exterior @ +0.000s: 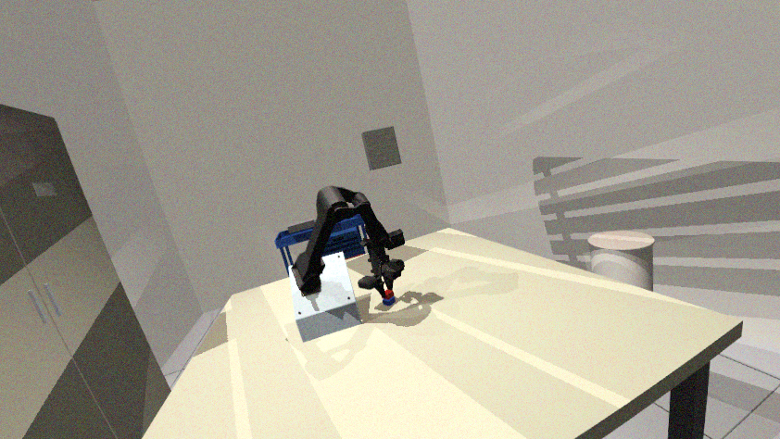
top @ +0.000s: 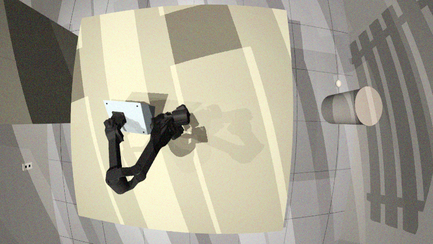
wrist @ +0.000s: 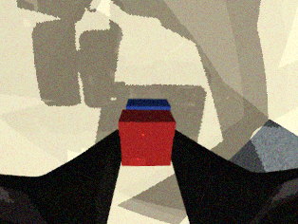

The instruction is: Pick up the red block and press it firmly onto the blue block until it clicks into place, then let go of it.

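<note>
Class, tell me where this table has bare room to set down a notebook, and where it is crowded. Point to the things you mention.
Bare room: the stretch between the gripper [exterior: 388, 292] [wrist: 146, 142] and the table's [exterior: 660, 365] edge nearest the bin [top: 368, 106] [exterior: 620, 240]. Crowded: between the pale box [top: 133, 111] [exterior: 327, 283] and the gripper, where the red block [exterior: 389, 293] [wrist: 145, 143] sits above the blue block [exterior: 387, 301] [wrist: 148, 103].

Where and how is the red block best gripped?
By two opposite side faces, from above: the red block is boxy with flat sides, and the blue block lies beneath it. The claw holds it that way.
</note>
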Robot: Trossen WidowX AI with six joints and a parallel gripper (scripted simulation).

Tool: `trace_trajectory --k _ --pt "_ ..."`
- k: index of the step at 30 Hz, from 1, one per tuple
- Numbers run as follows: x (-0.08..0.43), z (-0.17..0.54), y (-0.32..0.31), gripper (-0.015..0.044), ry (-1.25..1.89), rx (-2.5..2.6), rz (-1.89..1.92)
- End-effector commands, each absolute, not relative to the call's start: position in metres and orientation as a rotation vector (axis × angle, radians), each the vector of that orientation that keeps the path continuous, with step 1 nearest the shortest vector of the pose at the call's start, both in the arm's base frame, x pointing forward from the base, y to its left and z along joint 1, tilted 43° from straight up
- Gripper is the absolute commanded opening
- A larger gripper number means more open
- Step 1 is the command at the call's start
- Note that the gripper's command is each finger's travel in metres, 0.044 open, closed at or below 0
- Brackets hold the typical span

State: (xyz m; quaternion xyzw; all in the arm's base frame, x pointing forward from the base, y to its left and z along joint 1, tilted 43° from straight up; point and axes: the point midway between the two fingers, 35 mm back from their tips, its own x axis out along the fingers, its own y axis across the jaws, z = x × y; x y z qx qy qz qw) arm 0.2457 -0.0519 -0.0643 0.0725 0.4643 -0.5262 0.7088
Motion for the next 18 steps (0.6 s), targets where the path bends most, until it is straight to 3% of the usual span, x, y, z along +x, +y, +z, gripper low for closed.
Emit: trace_trajectory --k 1,18 --pt "0.2448 -0.0649 -0.0537 0.0000 1.032 0.153 -1.169" --pt "0.2447 -0.0672 -0.0564 0.0000 1.032 0.153 -1.168"
